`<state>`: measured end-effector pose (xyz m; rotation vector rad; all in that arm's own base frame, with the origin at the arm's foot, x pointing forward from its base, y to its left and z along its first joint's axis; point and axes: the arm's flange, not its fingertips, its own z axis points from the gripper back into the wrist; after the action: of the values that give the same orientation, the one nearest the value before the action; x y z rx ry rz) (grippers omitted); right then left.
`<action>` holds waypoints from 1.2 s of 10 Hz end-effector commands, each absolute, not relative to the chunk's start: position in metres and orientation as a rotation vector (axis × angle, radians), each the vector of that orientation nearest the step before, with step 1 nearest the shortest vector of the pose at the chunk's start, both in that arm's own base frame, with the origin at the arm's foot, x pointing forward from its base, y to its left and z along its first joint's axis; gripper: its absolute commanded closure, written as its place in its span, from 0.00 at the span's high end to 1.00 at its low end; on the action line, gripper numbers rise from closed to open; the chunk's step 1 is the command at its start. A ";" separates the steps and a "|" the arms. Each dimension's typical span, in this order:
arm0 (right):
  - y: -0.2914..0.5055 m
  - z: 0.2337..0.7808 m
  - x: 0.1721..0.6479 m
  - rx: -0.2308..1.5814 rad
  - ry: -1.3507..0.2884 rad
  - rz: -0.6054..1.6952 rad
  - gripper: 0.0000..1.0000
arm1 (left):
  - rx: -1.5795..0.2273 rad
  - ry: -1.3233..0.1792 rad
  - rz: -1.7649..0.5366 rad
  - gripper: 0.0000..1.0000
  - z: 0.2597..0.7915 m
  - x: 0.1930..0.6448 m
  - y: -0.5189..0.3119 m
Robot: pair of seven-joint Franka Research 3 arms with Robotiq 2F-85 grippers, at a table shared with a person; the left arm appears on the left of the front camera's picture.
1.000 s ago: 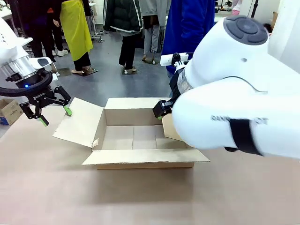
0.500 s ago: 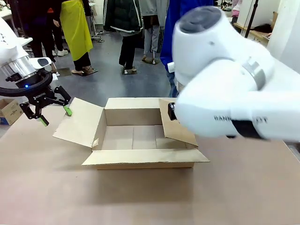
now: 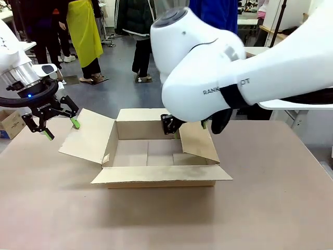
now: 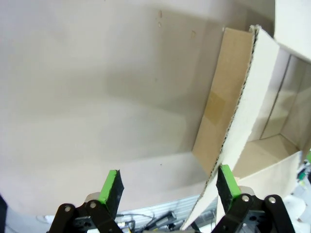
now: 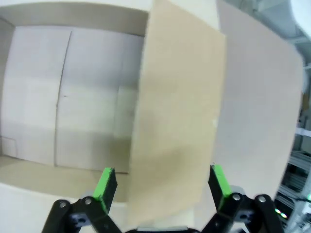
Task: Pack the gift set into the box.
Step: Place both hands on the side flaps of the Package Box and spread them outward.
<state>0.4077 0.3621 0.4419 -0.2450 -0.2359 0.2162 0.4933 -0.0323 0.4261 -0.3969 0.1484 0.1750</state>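
The box (image 3: 148, 131) sits open in the middle of the table, with its left flap (image 3: 86, 136) spread outward and its right flap (image 3: 197, 141) standing up at a slant. The gift set is out of view. My right gripper (image 3: 187, 125) hangs open over the right flap. In the right wrist view, the right gripper (image 5: 162, 183) has a green pad on each side of that flap (image 5: 177, 121), above the bare box floor (image 5: 63, 97). My left gripper (image 3: 62, 129) is open at the left flap's outer edge. In the left wrist view, the left gripper (image 4: 170, 187) has the flap (image 4: 243, 111) close to one fingertip.
A small printed cardboard box (image 3: 9, 124) stands off the table's left edge. Several people stand on the floor beyond the far side. The brown table top (image 3: 156, 219) stretches wide in front of the box. My right arm's white body (image 3: 208, 67) looms above the box's far right.
My right arm has turned its gripper, which still sits over the box's right flap. The left arm has not moved.
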 end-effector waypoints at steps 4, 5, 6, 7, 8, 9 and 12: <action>0.388 0.420 0.429 -0.359 -0.225 0.172 1.00 | -0.397 0.145 0.188 1.00 0.428 0.495 -0.033; 0.388 0.417 0.430 -0.349 -0.218 0.166 1.00 | -0.397 0.145 0.188 1.00 0.428 0.495 -0.033; 0.388 0.417 0.430 -0.345 -0.215 0.163 1.00 | -0.397 0.145 0.188 1.00 0.428 0.495 -0.033; 0.388 0.416 0.431 -0.341 -0.211 0.162 1.00 | -0.397 0.145 0.188 1.00 0.428 0.495 -0.033; 0.388 0.415 0.433 -0.344 -0.208 0.156 1.00 | -0.397 0.145 0.188 1.00 0.428 0.495 -0.033; 0.388 0.415 0.434 -0.346 -0.211 0.155 1.00 | -0.397 0.145 0.188 1.00 0.428 0.495 -0.033; 0.366 0.414 0.435 -0.365 -0.201 0.090 1.00 | -0.397 0.145 0.188 1.00 0.428 0.495 -0.033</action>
<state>0.4402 0.3732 0.4131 -0.3479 -0.1938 0.1555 0.4933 -0.0323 0.4262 -0.3969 0.1481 0.1750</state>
